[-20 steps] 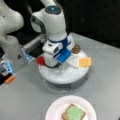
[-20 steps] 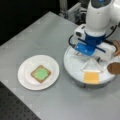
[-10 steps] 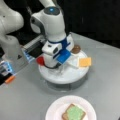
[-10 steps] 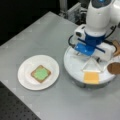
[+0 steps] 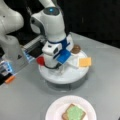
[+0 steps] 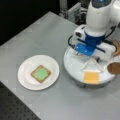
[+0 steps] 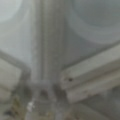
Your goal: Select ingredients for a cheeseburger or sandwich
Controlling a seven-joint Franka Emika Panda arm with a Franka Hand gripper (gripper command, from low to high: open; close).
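The gripper (image 5: 57,67) is down low over the round white tray (image 5: 72,75), its tips standing wide apart. The red tomato slice (image 5: 40,60) peeks out just beside the gripper, on the tray's rim toward a front view's left. That's the nearest piece. The orange cheese square (image 6: 91,77) lies on the opposite side of the tray, with the dark patty (image 6: 114,68) near it. Well apart, on the white plate (image 6: 25,80) toward the tabletop's near edge, the sandwich (image 6: 41,73) stands as toast with green lettuce on top, nothing more yet.
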